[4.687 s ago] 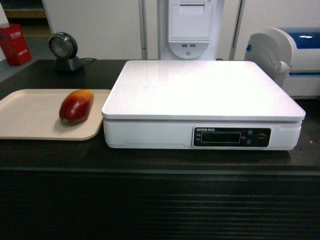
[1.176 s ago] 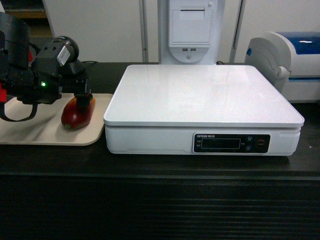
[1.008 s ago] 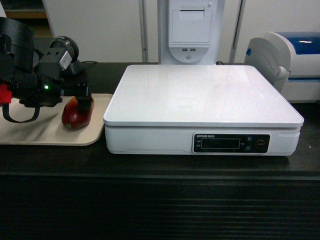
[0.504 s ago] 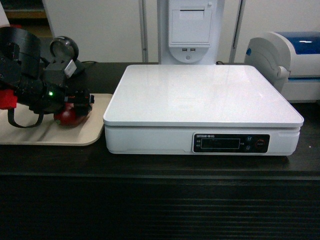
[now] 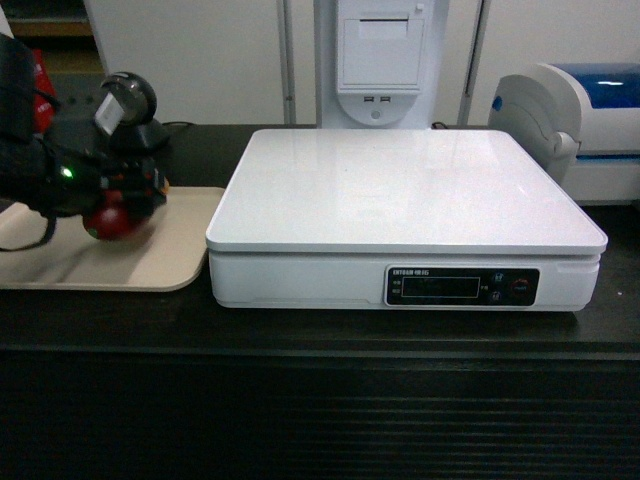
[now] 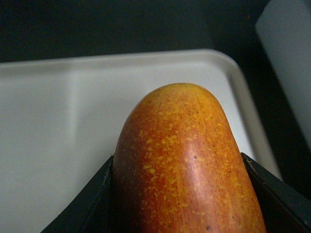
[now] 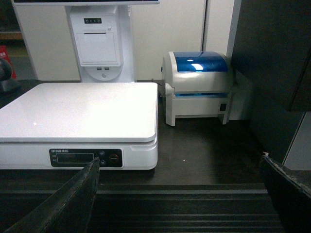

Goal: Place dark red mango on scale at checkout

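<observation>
The dark red mango is held in my left gripper, which is shut on it just above the beige tray. In the left wrist view the mango fills the space between both black fingers, with its orange-speckled end pointing away. The white scale stands to the right of the tray on the black checkout, its top bare. My right gripper is open with nothing between its fingers, low in front of the ribbed counter front, and it does not show in the head view.
A black round scanner stands behind the tray. A white-and-blue printer sits right of the scale, and a white receipt terminal behind it. In the right wrist view a dark panel rises right of the printer.
My left gripper came in over the tray, shut on the mango and has carried it up and to the left off the tray surface. The scale has not moved.
</observation>
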{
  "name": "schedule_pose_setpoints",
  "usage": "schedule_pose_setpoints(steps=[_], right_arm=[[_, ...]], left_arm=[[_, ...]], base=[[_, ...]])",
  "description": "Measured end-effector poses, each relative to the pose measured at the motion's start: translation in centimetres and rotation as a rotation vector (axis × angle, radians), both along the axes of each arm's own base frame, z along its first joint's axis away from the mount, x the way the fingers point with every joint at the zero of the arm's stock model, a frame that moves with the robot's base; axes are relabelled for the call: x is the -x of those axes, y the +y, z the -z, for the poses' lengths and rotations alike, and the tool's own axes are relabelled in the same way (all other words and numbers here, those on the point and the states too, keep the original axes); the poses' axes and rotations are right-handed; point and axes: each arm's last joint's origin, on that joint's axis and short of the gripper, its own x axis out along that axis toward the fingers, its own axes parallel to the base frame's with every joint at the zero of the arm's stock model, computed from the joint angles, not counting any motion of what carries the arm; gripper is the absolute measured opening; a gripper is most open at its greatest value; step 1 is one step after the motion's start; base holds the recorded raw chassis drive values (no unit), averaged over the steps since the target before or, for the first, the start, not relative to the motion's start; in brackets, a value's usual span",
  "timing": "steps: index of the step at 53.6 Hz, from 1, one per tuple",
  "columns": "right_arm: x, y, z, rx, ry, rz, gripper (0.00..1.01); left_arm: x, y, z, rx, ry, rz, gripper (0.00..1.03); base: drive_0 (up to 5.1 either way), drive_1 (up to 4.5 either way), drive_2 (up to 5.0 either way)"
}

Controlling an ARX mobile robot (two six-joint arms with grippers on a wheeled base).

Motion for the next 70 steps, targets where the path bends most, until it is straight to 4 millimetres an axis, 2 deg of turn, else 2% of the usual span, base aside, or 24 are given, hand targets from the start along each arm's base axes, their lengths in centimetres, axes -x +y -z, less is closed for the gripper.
schedule_pose_setpoints(steps=[2,9,12,16,26,29,39,47,57,62,70], right_arm=[[0.0,0.0,0.0,0.000,0.000,0.000,0.98],[0.0,0.0,0.0,0.000,0.000,0.000,0.98],[0.0,0.0,0.0,0.000,0.000,0.000,0.98],[0.0,0.0,0.0,0.000,0.000,0.000,0.98],[0.0,0.0,0.0,0.000,0.000,0.000,0.98],[0.0,0.0,0.0,0.000,0.000,0.000,0.98],[0.0,0.0,0.0,0.000,0.000,0.000,0.98],[0.0,0.0,0.0,0.000,0.000,0.000,0.98],[0.0,0.0,0.0,0.000,0.000,0.000,0.98],[0.0,0.0,0.0,0.000,0.000,0.000,0.98],[0.0,0.0,0.0,0.000,0.000,0.000,0.98]], left_arm=[[0.2,0.2,-0.9,0.008,-0.023,-0.005,0.65],[2.5,0.2,-7.5,0.041,-0.205,-0.031,0.65],[3.7,-1.2,-9.8,0.053,-0.273,-0.013,0.65],[4.7,-3.5,-11.0,0.058,-0.312,0.033,0.65],[6.5,-11.0,-10.3,0.064,-0.305,0.191,0.65],[6.8,-12.5,-10.2,0.068,-0.303,0.228,0.65],[7.0,-15.5,-10.1,0.066,-0.320,0.270,0.65],[6.8,-17.4,-9.3,0.074,-0.288,0.298,0.65],[6.4,-21.5,-7.8,0.105,-0.222,0.351,0.65],[5.8,-23.1,-7.4,0.126,-0.194,0.358,0.65],[4.3,-24.1,-6.8,0.165,-0.133,0.319,0.65]], base=[[0.0,0.00,0.0],[0.0,0.00,0.0],[0.0,0.00,0.0],[0.0,0.00,0.0],[0.0,0.00,0.0],[0.0,0.00,0.0],[0.0,0.00,0.0],[0.0,0.00,0.0],[0.0,0.00,0.0],[0.0,0.00,0.0],[0.0,0.00,0.0]])
